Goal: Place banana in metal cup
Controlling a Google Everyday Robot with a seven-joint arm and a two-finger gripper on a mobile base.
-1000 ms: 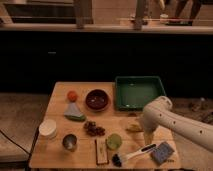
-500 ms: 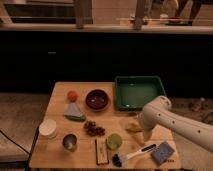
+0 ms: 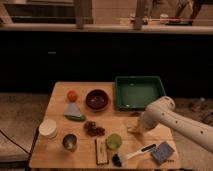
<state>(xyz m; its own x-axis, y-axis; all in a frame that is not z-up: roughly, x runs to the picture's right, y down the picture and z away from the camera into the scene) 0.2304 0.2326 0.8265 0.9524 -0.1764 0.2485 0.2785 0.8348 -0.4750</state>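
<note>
The banana [image 3: 134, 129] shows as a small yellow shape on the wooden table [image 3: 60, 90], right of centre, partly covered by my arm's end. My gripper [image 3: 138, 125] is at the tip of the white arm [image 3: 172, 122], which reaches in from the right, and sits right at the banana. I cannot tell whether it is touching it. The metal cup [image 3: 69, 142] stands upright near the table's front left, well to the left of the gripper.
A green tray [image 3: 140, 92] is at the back right and a dark red bowl [image 3: 97, 99] beside it. An orange [image 3: 72, 95], a white container [image 3: 48, 128], a light-green cup [image 3: 114, 141], a brush [image 3: 132, 154] and a blue-grey sponge [image 3: 163, 152] also lie on the table.
The arm's end has dipped very slightly towards the banana. The gripper's fingers have closed most of the way. Nothing else has moved.
</note>
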